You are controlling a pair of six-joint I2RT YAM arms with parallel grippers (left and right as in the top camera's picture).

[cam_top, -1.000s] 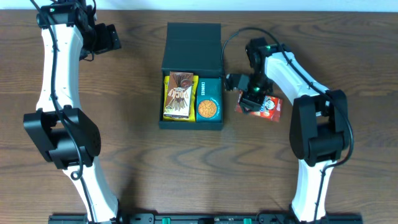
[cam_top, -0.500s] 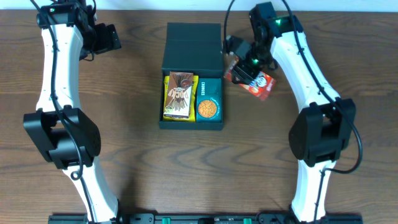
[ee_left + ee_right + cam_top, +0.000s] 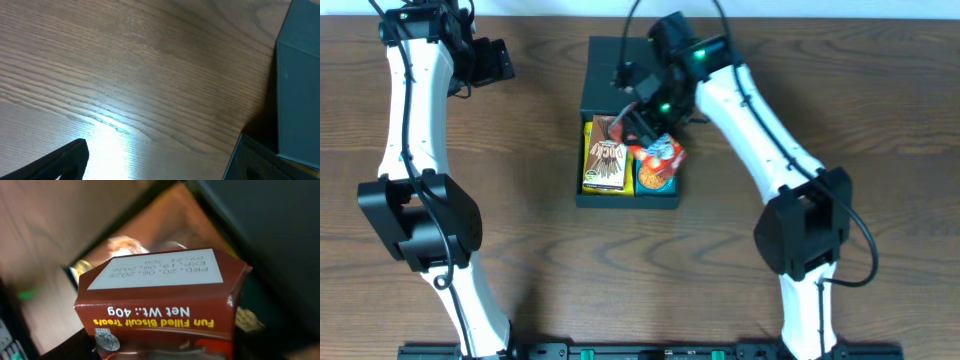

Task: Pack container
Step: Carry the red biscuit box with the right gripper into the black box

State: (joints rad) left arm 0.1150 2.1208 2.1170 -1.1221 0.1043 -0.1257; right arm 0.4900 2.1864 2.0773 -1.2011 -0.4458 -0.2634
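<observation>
Right hand [image 3: 645, 122] gripping red packet [image 3: 661, 156] over container [image 3: 628, 65], teal packet [image 3: 661, 190] partly hidden

dark green container [image 3: 628, 70], red-orange snack packet [image 3: 660, 158]

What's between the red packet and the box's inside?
Nothing blocks it: the lid is open. The right end effector holds the packet over the box, above the teal pack and brown pack already inside.

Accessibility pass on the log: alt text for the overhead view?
The right arm holds a red snack packet in its jaws over the open dark container, which already holds a brown-and-yellow packet and a teal cookie box. The left arm sits at upper left; the table is brown wood.
</observation>
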